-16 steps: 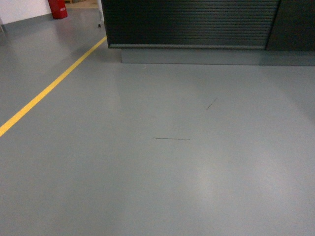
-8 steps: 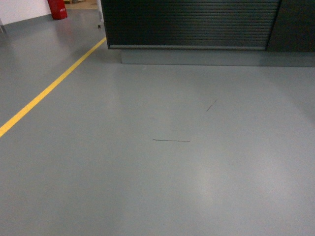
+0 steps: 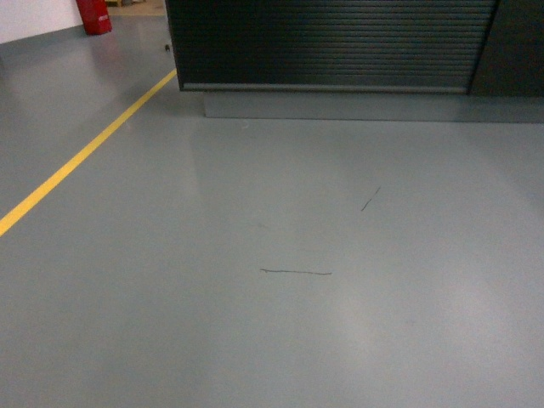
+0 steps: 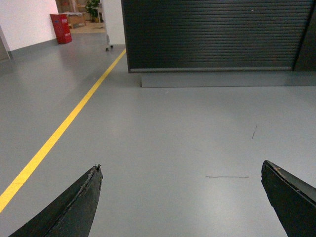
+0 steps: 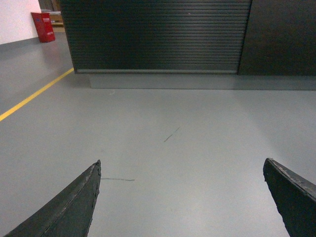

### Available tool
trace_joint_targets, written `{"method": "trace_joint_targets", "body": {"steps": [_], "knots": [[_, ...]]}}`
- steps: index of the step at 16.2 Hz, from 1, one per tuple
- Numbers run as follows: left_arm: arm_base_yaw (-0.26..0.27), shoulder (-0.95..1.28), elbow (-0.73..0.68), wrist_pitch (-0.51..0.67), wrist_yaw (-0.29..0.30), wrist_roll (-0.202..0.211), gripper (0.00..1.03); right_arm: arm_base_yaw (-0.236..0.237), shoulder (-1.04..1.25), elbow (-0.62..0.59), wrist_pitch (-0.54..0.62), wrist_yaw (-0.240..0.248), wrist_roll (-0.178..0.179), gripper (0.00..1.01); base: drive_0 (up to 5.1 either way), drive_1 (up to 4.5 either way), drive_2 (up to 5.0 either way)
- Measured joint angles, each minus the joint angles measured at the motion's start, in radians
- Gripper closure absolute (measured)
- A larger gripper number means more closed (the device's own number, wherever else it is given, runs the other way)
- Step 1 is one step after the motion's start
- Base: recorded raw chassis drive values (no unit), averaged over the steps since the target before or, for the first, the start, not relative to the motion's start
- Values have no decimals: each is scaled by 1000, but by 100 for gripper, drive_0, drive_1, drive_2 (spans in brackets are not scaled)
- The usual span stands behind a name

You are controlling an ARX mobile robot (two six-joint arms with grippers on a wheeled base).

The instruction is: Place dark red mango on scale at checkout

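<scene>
The long black ribbed-front checkout desk is seen at the frame's top; both left gripper and right gripper are spread open, empty; mango and scale are unseen.

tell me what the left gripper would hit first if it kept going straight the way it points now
Nothing close: the left gripper is open and empty, with bare grey floor ahead. Going straight on, it would probably meet the checkout, at its ribbed front panel or grey plinth. Depth is hard to judge.
</scene>
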Motion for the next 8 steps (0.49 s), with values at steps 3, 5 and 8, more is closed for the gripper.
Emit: {"method": "trace_joint_targets", "body": {"steps": [3, 5, 8], "knots": [[0, 0, 0, -1, -1, 0, 5, 0, 0, 0, 0, 0, 0, 3, 8, 428, -412], [0, 0, 0, -3, -1, 0, 5, 0, 0, 0, -2, -1, 0, 3, 8, 428, -412], [0, 0, 0, -4, -1, 0, 5, 0, 0, 0, 2, 0, 0, 3, 3, 423, -417]]}}
